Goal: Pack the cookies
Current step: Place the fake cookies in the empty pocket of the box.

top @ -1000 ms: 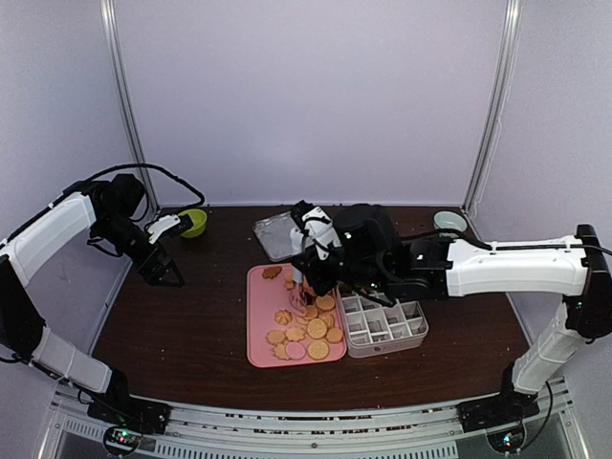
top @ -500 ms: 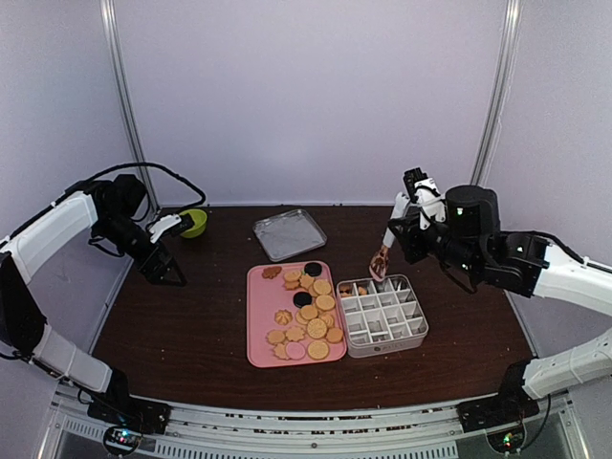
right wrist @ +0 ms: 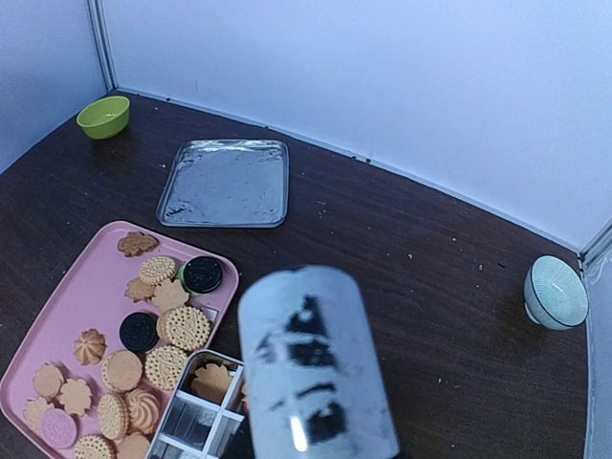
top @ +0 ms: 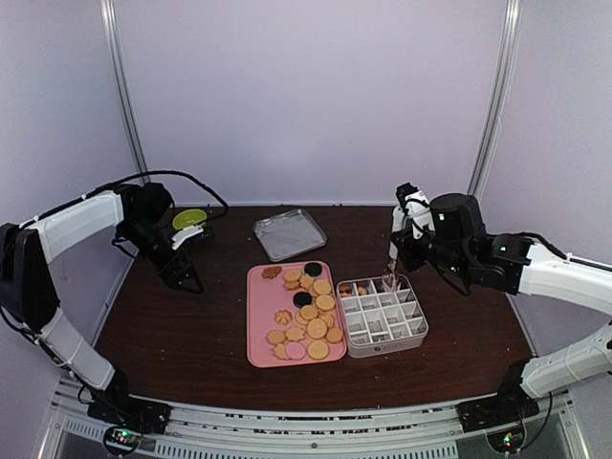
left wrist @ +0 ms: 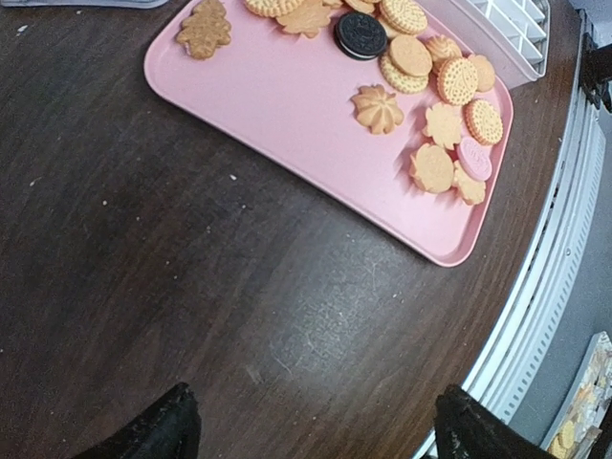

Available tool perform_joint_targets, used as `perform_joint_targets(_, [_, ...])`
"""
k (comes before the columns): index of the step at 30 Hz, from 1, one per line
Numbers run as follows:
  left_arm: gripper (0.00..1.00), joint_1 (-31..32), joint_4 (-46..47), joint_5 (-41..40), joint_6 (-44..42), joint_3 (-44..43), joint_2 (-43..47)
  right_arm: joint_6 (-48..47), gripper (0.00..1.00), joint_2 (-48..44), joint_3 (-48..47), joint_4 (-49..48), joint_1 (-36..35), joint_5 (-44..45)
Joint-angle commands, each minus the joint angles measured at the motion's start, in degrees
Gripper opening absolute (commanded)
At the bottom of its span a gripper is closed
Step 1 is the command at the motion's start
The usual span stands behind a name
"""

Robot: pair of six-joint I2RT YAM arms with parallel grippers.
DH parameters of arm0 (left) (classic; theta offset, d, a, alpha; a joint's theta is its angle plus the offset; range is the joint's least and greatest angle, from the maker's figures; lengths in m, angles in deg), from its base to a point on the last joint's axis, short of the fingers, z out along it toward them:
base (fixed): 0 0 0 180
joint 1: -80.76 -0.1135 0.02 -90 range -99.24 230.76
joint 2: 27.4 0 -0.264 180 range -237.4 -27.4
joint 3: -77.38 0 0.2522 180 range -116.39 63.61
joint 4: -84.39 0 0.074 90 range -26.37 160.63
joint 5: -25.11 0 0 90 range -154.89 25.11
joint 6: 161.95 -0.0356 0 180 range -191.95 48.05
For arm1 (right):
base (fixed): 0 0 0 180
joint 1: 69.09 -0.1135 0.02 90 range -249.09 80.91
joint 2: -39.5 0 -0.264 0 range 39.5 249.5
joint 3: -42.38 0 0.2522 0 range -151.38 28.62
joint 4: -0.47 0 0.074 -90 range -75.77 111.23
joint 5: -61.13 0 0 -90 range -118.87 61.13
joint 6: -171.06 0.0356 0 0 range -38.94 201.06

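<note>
Right tool (top: 393, 256) hovers near the pink tray (top: 260, 316), and you cannot tell its grip; left tool (left wrist: 320, 430) gapes empty; cookies (top: 311, 320) look light and brittle; pinch gently across the edges.

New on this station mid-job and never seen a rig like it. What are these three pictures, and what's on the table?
A left arm and a right arm are bolted at the near edge of a dark table. The wide picture comes from a fixed camera above and behind them; the other two from a camera on each wrist. The left gripper is open and empty, above bare table beside the pink tray. The right gripper hangs over the far edge of the divided box; a blurred pale shape blocks its wrist view, so I cannot tell if it holds anything. The cookies lie mostly on the tray; a few sit in the box's far-left compartments. Also there: a metal tray, a green bowl and a pale bowl.
</note>
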Motion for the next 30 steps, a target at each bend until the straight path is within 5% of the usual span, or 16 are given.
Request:
perform_joint_targets(1, [0.87, 4.5, 3.8, -1.3, 2.1, -2.7, -4.3, -1.1, 0.0, 1.0, -1.4, -2.9, 1.2, -0.8])
perform_joint_targets(19, [0.79, 15.1, 12.6, -11.7, 8.9, -12.8, -25.7, -0.3, 0.0, 4.1, -2.2, -3.4, 1.7, -4.2])
perform_joint_targets(30, [0.75, 17.6, 15.7, -16.6, 11.4, -14.6, -31.1, 0.0, 0.28, 4.3, -5.0, -2.2, 2.4, -4.9])
